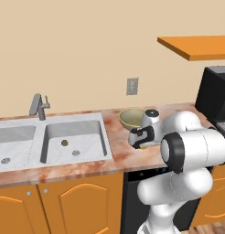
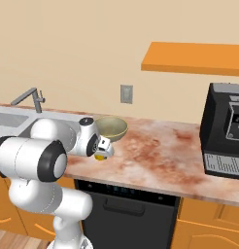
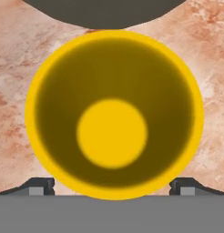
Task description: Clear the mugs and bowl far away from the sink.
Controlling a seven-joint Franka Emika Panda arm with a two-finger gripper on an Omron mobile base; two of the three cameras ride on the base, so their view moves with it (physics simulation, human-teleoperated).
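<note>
A yellow mug (image 3: pixel 114 113) stands upright on the marbled counter, seen from straight above in the hand view. My gripper (image 3: pixel 113 186) hangs open right over it, one fingertip (image 3: pixel 41 185) on each side of the rim and neither touching it. From the base, the gripper (image 1: pixel 141 138) (image 2: pixel 101 147) points down and a sliver of the mug (image 1: pixel 141 146) (image 2: pixel 99 156) shows under it. The olive-tan bowl (image 1: pixel 131 118) (image 2: pixel 111 127) (image 3: pixel 109 11) sits just behind the mug. The double-basin sink (image 1: pixel 103 137) (image 2: pixel 14 119) lies to the left.
A grey faucet (image 1: pixel 39 106) (image 2: pixel 29 99) stands behind the sink. A black coffee machine (image 2: pixel 226 130) (image 1: pixel 215 98) occupies the counter's right end under an orange shelf (image 2: pixel 194 58). Bare counter (image 2: pixel 160 151) stretches between the bowl and the machine. A wall outlet (image 1: pixel 132 86) is above the bowl.
</note>
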